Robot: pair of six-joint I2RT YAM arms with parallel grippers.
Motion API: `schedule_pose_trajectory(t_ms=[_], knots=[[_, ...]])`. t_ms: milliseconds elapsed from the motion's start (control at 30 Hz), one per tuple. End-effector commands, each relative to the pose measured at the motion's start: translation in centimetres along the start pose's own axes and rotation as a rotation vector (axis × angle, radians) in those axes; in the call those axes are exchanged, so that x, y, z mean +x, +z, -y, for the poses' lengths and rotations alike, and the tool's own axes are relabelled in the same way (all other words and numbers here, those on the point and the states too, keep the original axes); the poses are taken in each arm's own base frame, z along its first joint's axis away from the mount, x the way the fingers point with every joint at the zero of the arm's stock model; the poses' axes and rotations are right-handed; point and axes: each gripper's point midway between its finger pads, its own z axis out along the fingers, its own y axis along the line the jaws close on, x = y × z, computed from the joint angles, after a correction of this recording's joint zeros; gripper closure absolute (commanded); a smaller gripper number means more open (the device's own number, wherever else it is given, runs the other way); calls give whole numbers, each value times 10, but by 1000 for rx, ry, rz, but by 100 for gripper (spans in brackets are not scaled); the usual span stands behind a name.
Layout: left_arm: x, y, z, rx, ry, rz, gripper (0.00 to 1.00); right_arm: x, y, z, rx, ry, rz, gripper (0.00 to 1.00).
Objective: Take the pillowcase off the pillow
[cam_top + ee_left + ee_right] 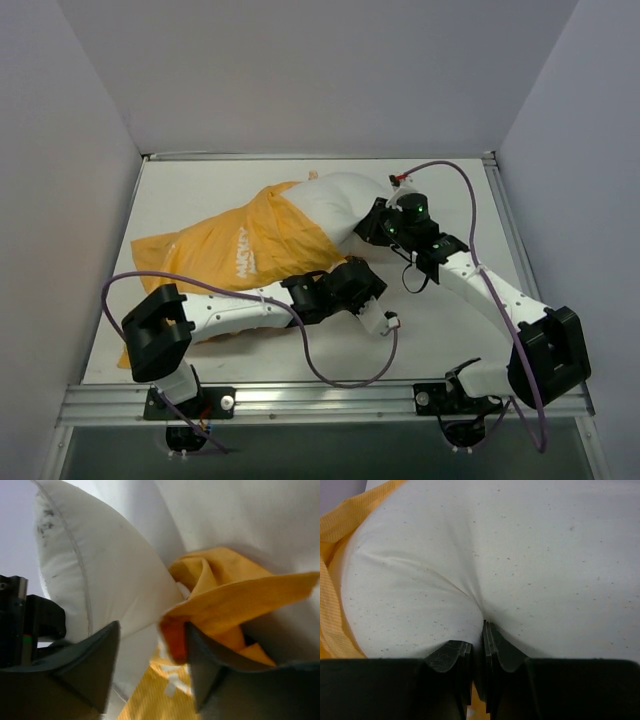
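Observation:
The orange pillowcase (235,252) covers the left part of the white pillow (340,198); the pillow's right end sticks out bare. My left gripper (340,266) is open at the case's open edge. In the left wrist view its jaws (152,652) stand wide apart, with a bunched fold of the pillowcase (220,600) against the inner face of the right finger (210,675) and the pillow (115,580) beyond. My right gripper (373,222) is shut on the bare pillow end. In the right wrist view its fingers (478,630) pinch a crease of the pillow (520,555).
The white table (200,185) is boxed in by grey walls on the left, back and right. A metal rail (330,398) runs along the near edge. Purple cables (335,378) loop over the table's front and above the right arm.

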Motion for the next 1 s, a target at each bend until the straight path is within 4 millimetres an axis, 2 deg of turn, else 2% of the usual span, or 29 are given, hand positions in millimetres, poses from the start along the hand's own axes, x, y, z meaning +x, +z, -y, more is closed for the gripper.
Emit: schedule_pose_trajectory(t_ms=[0,33,67,100,167,233,400,467,500,633,667,733,767,867,933,967], knots=[[26,-5,0,21,-15,-76,43,-29,-5,-6,-54,19,93,100],[33,-5,4,34,-2,-90,55,-31,-7,-2,-43,17,96,100],[44,-5,10,52,6,-113,71,-33,-9,2,-32,14,100,100],[49,-9,9,53,9,-124,97,-35,-10,9,-14,12,106,100],[54,-19,25,134,8,-112,98,-40,-16,36,77,-4,121,100],[61,-41,33,182,-23,-105,98,-50,-26,65,171,1,154,100],[95,-92,66,262,-32,-135,98,-58,-48,112,301,5,193,100],[112,-107,75,289,-45,-167,98,-60,-56,123,332,9,198,100],[118,-117,72,266,-48,-173,98,-62,-58,125,339,0,200,100],[146,-138,86,301,-87,-240,98,-75,-76,130,371,-10,230,100],[158,-143,91,314,-111,-268,98,-78,-80,133,376,-9,237,100],[171,-153,95,318,-100,-286,98,-85,-92,142,399,-3,255,100],[188,-157,104,332,-118,-322,98,-90,-97,144,405,-3,264,100],[218,-169,105,317,-97,-366,98,-97,-111,153,424,1,282,100],[228,-171,102,304,-111,-379,98,-98,-114,153,418,-5,283,100],[230,-171,101,297,-119,-379,98,-90,-115,155,428,1,254,100]])
